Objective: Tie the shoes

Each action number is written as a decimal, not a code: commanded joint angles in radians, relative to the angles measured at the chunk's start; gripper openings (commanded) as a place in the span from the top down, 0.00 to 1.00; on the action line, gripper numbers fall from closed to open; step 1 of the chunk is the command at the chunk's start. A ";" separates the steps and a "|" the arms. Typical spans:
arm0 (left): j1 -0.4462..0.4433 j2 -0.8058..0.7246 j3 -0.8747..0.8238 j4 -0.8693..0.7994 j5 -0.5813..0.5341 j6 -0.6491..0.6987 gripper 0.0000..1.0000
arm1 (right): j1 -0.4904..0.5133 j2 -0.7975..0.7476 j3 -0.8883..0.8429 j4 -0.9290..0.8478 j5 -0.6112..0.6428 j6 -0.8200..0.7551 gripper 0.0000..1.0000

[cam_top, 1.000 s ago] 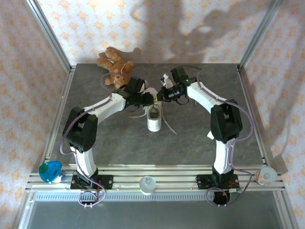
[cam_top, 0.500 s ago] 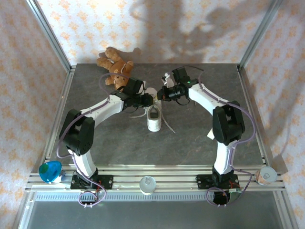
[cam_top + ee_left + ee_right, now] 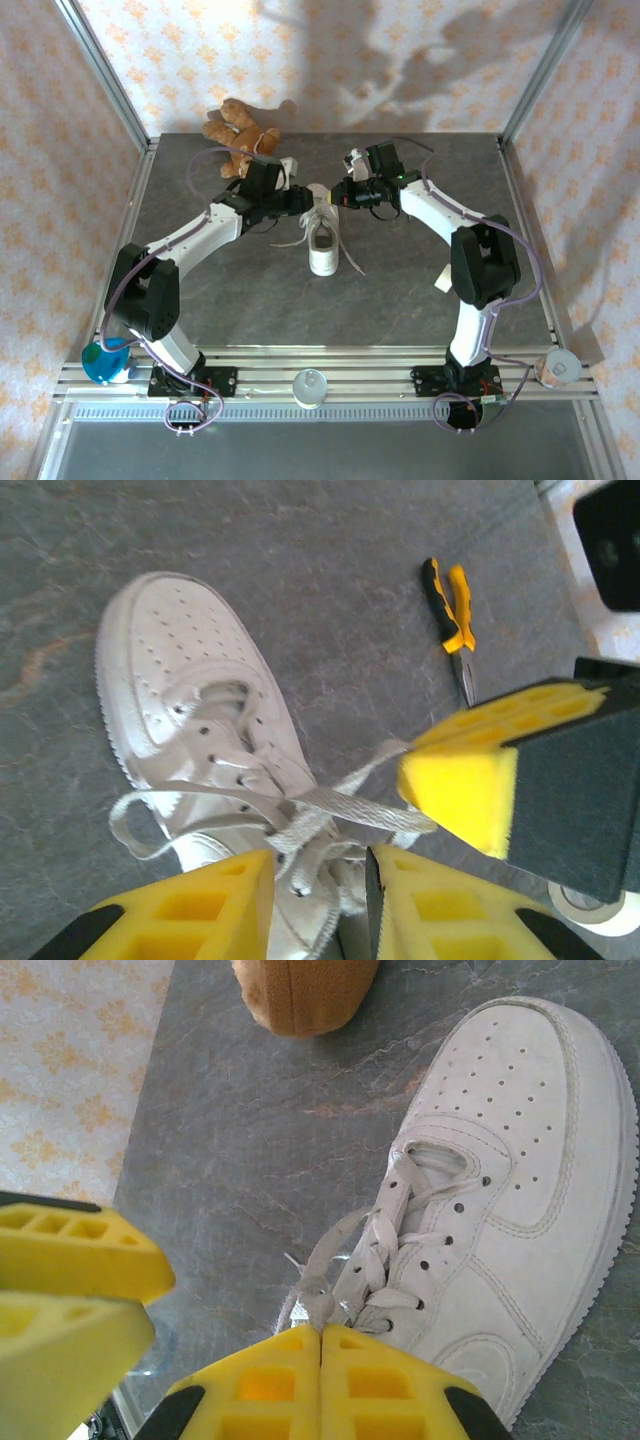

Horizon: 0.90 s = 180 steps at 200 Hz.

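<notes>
The white shoe lies mid-table, toe toward the back, its laces crossed loosely over the tongue. My left gripper hovers at the shoe's toe end on the left; in the left wrist view its jaws stand open over the lace crossing, gripping nothing. My right gripper is close beside it on the right, and its yellow fingers are shut on a lace drawn up from the shoe. That lace end also runs to the right finger in the left wrist view.
A brown teddy bear lies at the back left, just behind the left arm. Black-and-yellow pliers lie on the grey table beyond the shoe. A blue object, a clear cup and a tape roll sit along the front rail.
My left gripper has opened wider and drawn back and left toward the teddy bear. The right gripper stays shut on its lace and has shifted slightly toward the back.
</notes>
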 commanded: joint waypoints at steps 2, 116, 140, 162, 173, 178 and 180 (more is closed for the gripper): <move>0.006 -0.025 -0.021 0.047 0.021 0.034 0.69 | -0.006 -0.030 -0.011 0.034 -0.013 0.013 1.00; 0.151 0.046 -0.063 0.204 0.236 0.299 0.62 | -0.009 -0.073 -0.076 0.073 0.037 -0.056 1.00; 0.166 0.066 -0.094 0.288 0.288 0.348 0.62 | -0.009 -0.069 -0.065 0.084 0.042 -0.060 1.00; 0.166 0.075 -0.146 0.397 0.320 0.396 0.60 | -0.009 -0.066 -0.051 0.083 0.049 -0.066 1.00; 0.168 0.086 -0.160 0.432 0.337 0.424 0.60 | -0.009 -0.065 -0.049 0.085 0.049 -0.070 1.00; 0.168 0.093 -0.161 0.442 0.344 0.433 0.59 | -0.009 -0.063 -0.045 0.084 0.050 -0.074 1.00; 0.169 0.096 -0.160 0.443 0.346 0.437 0.59 | -0.008 -0.062 -0.044 0.084 0.050 -0.075 1.00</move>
